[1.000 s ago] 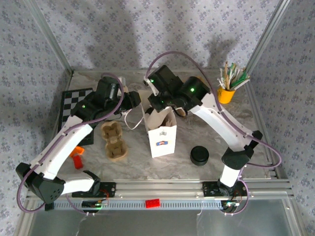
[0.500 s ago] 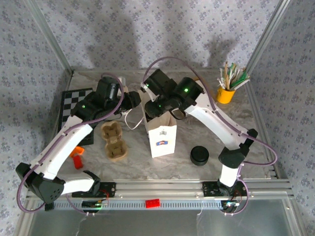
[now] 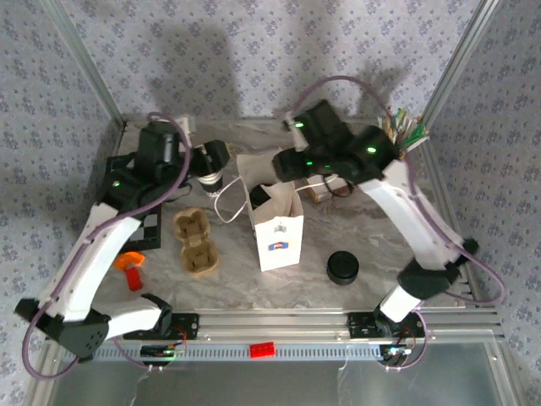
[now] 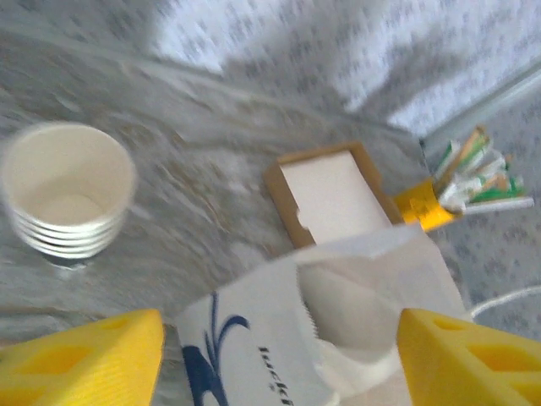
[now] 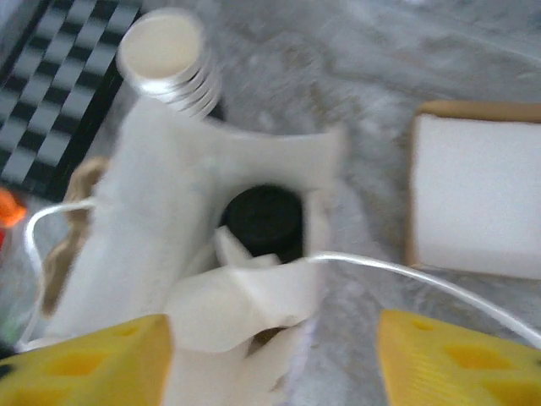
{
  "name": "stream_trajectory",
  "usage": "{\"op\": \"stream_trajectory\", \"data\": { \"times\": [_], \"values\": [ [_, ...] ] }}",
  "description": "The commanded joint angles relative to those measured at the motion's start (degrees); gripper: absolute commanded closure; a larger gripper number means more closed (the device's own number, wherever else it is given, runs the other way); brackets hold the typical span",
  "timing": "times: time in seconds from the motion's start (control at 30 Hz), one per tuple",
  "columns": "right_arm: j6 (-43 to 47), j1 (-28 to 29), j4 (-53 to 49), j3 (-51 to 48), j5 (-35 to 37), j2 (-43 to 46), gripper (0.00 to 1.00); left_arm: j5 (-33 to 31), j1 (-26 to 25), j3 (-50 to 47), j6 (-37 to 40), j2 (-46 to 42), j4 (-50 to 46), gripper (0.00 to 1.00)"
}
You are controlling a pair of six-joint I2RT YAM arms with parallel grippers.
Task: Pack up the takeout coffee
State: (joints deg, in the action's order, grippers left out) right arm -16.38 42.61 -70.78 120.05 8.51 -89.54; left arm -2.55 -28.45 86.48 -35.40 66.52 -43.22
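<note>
Over the bag (image 3: 279,233), right arm (image 3: 414,216) arched

Lab booth: aluminium frame (image 3: 321,320), patterned backdrop (image 3: 254,59).

Soft, even light comes from above. Dark shadows fall on the back wall (image 3: 254,51). Both wrist views are motion-blurred.

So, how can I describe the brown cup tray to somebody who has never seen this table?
Start at the white paper bag that stands upright in the middle of the marbled table. Just to its left lies the brown pulp cup tray. It alone is moulded brown pulp with two round wells, and no cup sits in it.
</note>
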Motion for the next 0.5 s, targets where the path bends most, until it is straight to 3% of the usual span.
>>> {"op": "stream_trajectory", "data": {
  "times": [0.0, 0.07, 0.1, 0.2, 0.33, 0.47],
  "values": [
    [-4.22, -8.21, 5.15, -12.1, 9.4, 12.14, 0.19, -9.39, 4.73, 1.05, 6.55, -4.87, -6.38, 0.21],
    [-6.22, -15.35, 10.33, -23.85, 11.16, 19.48, 0.12, -16.66, 8.85, -2.54, 7.73, -6.68, -7.74, 0.13],
    [-6.54, -18.64, 13.78, -29.84, 12.45, 23.35, 0.08, -18.58, 12.21, -5.39, 7.61, -7.36, -7.75, 0.06],
    [-8.12, -28.28, 22.93, -48.75, 16.93, 31.64, 0.0, -21.61, 22.3, -16.13, 6.71, -8.48, -2.97, 0.01],
    [-9.58, -35.84, 40.29, -71.26, 22.31, 35.14, 0.0, -25.23, 30.08, -33.6, 10.06, -6.72, 15.35, 0.0],
    [-2.74, -37.94, 62.45, -85.41, 24.61, 29.43, 0.0, -27.29, 30.1, -47.88, 17.4, -3.15, 38.13, 0.0]
  ]
}}
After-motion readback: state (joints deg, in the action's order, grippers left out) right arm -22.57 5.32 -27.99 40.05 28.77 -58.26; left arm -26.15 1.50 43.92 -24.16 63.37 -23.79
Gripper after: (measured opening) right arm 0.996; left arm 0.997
